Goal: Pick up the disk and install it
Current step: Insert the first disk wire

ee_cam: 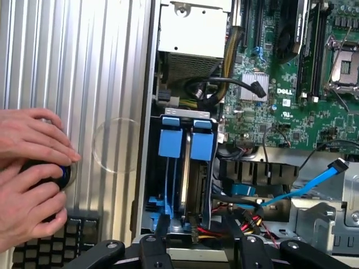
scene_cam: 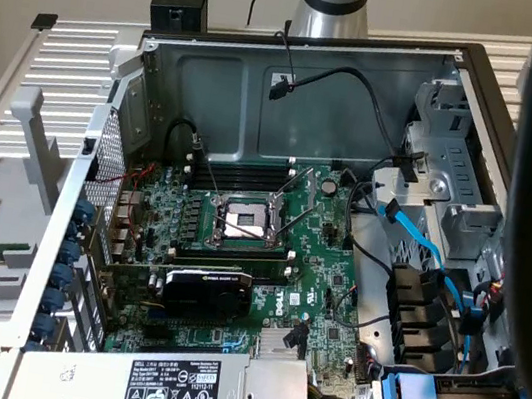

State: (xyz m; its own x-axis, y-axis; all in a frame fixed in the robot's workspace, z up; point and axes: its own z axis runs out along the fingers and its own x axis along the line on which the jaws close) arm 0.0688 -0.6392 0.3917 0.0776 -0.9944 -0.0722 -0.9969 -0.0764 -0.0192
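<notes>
Hovering above the blue plastic disk carriers (ee_cam: 170, 140), the black gripper (ee_cam: 197, 252), jaws open and empty, should square to one carrier, clear of the red-and-yellow cables (ee_cam: 252, 216).

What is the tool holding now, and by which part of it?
Nothing is held. The tool stands open above the blue drive carriers, with nothing in its grasp.

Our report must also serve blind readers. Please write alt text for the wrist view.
The gripper's open fingers point toward two blue drive carriers standing in the bay of an open computer case, beside its green motherboard. A person's hands rest on a dark round device outside it.
</notes>
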